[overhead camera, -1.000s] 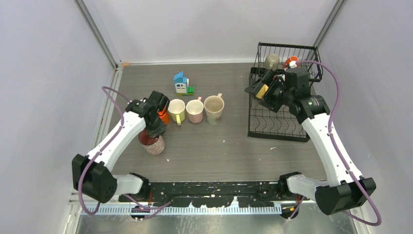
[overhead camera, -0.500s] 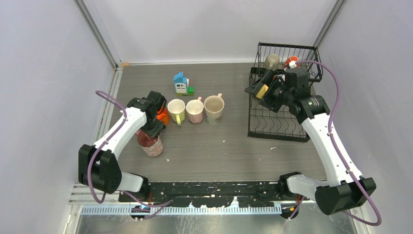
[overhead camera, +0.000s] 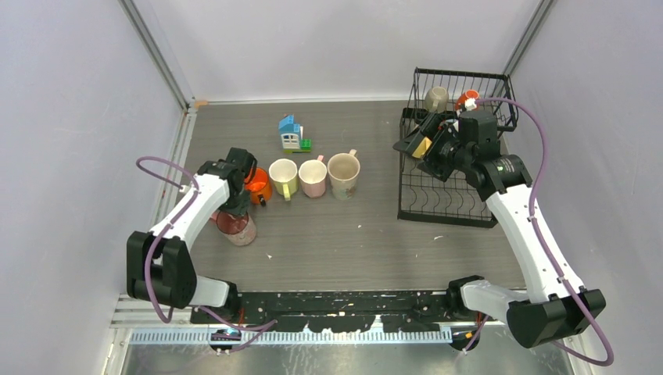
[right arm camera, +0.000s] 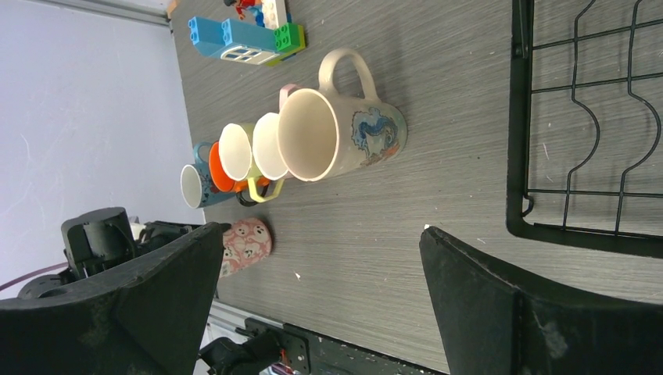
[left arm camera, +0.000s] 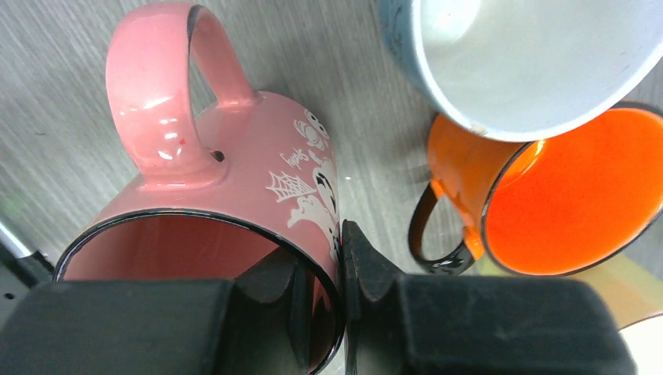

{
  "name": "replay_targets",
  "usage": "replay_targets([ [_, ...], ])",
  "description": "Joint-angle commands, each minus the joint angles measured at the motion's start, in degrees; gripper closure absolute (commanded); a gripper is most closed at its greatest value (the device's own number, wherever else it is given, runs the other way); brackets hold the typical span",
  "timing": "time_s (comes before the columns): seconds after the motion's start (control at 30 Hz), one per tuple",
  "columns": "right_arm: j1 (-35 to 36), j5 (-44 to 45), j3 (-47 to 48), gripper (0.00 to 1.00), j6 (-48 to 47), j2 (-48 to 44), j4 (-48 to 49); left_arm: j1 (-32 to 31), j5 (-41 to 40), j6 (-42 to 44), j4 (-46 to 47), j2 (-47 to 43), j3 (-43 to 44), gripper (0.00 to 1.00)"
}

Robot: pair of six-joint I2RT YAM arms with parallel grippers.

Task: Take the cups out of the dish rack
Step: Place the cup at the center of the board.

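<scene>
Pink ceramic mug with the white cobweb print (left arm camera: 266, 148): on the move! Over the last second it has slid left and a touch back across the grey wood-grain table (overhead camera: 375, 242). It now sits at the near-left end of the unloaded group, just beside the glossy orange mug with the black rim (left arm camera: 563, 195). Whether its base is down yet, I cannot tell.
Left gripper (left arm camera: 324, 262): clenched on that pink mug's rim wall, one finger inside the cup and one outside, with the handle on the far side from the fingers.
Left arm: the forearm has swung in toward the left wall, the elbow is folded closer, and the wrist tips down over the mug.
Meaning for the task: this looks like a placement in its last stretch, one more cup out and about to be let go.
Table tally: light blue mug with the white inside (left arm camera: 532, 62), the orange one, then a row of cream mug with the yellow handle (overhead camera: 283, 176), pale pink mug (overhead camera: 313, 177) and tall cream mug with a painted picture (overhead camera: 343, 173).
Black wire dish rack (right arm camera: 514, 117): far right and not emptied. A beige-grey mug (overhead camera: 436, 98) and a red-orange mug (overhead camera: 467, 98) sit in its upper basket.
Right gripper (right arm camera: 322, 238): no change. The jaws are spread wide and hold nothing, hovering over the rack's left part, arm stretched up from its base.
</scene>
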Motion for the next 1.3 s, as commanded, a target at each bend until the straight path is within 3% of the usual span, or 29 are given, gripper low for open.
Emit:
replay_targets([
  [0.0, 0.23, -0.38, 0.38, 0.0, -1.41, -1.98, 0.37, 1.04, -4.84, -3.74, 3.48, 0.8, 1.53, 1.0],
  [0.23, 0.21, -0.53, 0.51, 0.0, -2.03, -2.21, -0.17, 1.51, -5.3, -3.6, 4.7, 3.97, 2.6, 0.99],
  [0.47, 0.22, -0.65, 0.38, 0.0, -2.05, -2.07, -0.12, 1.5, -5.03, -2.38, 6.83, 3.62, 2.54, 0.78],
  [0.67, 0.3, -0.8, 0.26, 0.0, -1.77, -2.08, 0.44, 1.51, -5.15, -0.5, 8.6, 2.77, 2.96, 0.7],
  [1.27, 0.33, -1.33, -0.73, 0.0, -0.39, -2.65, 2.19, 1.51, -3.03, 5.65, 13.2, -0.6, 3.44, 0.58],
])
